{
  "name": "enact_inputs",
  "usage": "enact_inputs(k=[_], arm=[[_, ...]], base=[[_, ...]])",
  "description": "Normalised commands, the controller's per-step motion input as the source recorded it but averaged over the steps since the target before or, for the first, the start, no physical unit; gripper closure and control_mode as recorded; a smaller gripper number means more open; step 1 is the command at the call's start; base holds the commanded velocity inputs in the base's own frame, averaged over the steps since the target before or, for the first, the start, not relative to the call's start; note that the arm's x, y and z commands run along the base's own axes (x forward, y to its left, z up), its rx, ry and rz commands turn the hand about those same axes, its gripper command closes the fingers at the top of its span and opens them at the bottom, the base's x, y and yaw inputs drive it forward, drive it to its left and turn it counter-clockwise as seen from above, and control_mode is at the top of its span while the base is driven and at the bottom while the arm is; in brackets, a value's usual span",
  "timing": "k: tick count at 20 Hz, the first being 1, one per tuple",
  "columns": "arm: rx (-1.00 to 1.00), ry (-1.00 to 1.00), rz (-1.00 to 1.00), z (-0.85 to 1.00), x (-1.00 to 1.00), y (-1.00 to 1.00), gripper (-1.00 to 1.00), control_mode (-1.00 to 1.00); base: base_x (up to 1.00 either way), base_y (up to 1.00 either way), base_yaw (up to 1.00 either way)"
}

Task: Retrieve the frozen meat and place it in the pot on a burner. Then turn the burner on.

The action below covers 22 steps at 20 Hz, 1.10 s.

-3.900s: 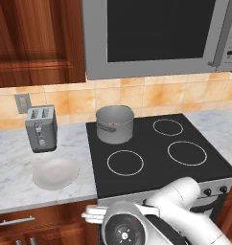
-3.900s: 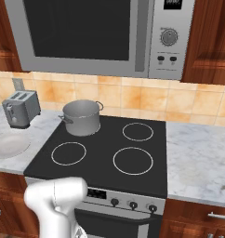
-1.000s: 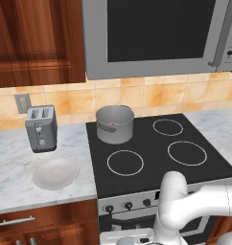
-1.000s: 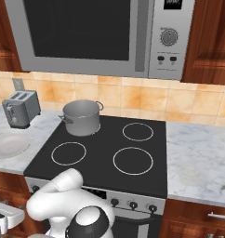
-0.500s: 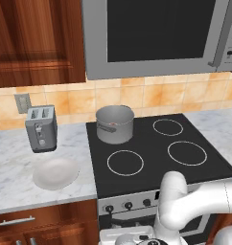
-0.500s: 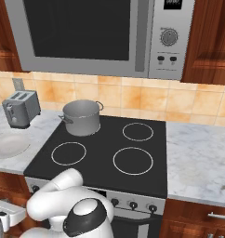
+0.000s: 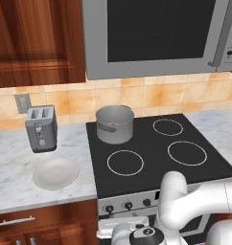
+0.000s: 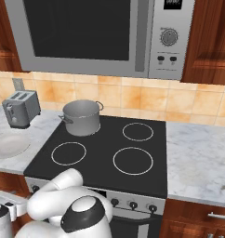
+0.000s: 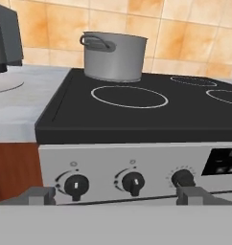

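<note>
The grey metal pot stands on the rear left burner of the black cooktop, its handle towards the toaster. A bit of the frozen meat shows inside the pot. My arm is folded down low in front of the stove. My gripper is open and level with the knob row; its two grey fingertips stand wide apart with nothing between them. The left stove knob and the middle knob lie straight ahead of it.
A two-slot toaster and a round white plate sit on the marble counter left of the stove. A microwave hangs above the cooktop. More counter lies right of the stove.
The arm has swung down from above the stove's front edge. The hand now hangs lower in front of the knob panel. The pot, plate and toaster have not moved.
</note>
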Motion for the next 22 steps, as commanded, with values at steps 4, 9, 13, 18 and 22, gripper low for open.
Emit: enact_inputs(k=[4,9,13,18,22], arm=[[0.0,-0.04,0.01,-0.16,0.04,0.0,-1.0,-1.0],[0.0,0.0,0.04,-0.2,0.0,0.0,-1.0,-1.0],[0.0,0.0,0.03,-0.25,0.0,0.0,-1.0,-1.0],[0.0,0.0,0.02,-0.14,0.0,0.0,-1.0,-1.0],[0.0,0.0,0.0,-0.01,0.0,0.0,-1.0,-1.0]], base=[[0.0,0.0,0.0],[0.0,0.0,0.0],[0.0,0.0,0.0],[0.0,0.0,0.0],[0.0,0.0,0.0]])
